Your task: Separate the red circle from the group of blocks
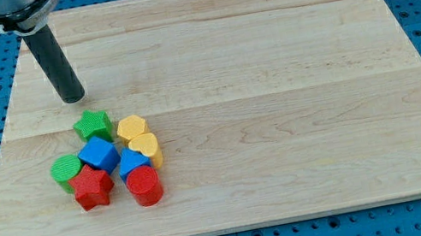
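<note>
The red circle sits at the lower right of a tight cluster of blocks at the board's lower left. It touches a blue block above it. Beside them lie a red star, a blue cube, a green circle, a green star, a yellow hexagon and a yellow heart. My tip rests on the board just above the green star, apart from the cluster and far from the red circle.
The wooden board lies on a blue perforated table. The board's left edge runs close to the cluster, and its bottom edge lies a little below the red circle.
</note>
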### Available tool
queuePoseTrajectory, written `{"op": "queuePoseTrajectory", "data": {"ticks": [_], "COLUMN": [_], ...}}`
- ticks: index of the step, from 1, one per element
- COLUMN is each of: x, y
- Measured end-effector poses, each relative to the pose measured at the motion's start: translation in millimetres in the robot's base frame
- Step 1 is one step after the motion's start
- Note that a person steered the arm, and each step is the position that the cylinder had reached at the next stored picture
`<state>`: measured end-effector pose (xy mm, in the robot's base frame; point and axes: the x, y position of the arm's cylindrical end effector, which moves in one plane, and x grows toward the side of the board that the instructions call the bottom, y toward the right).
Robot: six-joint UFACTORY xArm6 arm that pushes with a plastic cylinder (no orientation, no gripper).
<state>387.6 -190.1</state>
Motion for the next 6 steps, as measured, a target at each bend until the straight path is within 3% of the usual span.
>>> {"op": "queuePoseTrajectory", "data": {"ticks": [3,5,6], "x": [6,25,83], "y": [-8,-77,-59]}}
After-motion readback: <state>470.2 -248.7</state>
